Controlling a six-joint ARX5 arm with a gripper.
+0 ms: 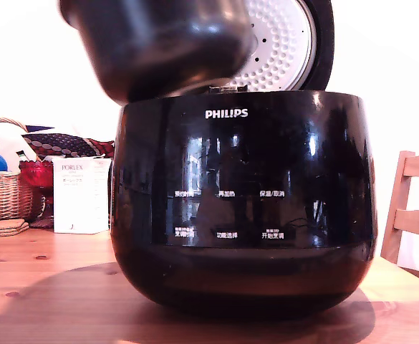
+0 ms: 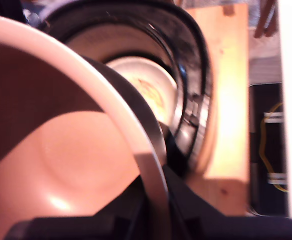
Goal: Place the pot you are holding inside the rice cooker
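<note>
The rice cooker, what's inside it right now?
In the wrist view, the rice cooker holds only its pale round base plate. The pot hangs tilted above the opening, not yet in, and covers part of the cavity.

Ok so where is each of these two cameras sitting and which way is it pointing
Exterior view: low at table height, facing the rice cooker front-on, open lid behind, tilted pot above its rim; no arm visible.
Wrist view: on the arm, looking down along the gripper clamped on the pot's rim, into the pot and the cooker's open cavity.
Shared: the pot, the cooker and the wooden table.
</note>
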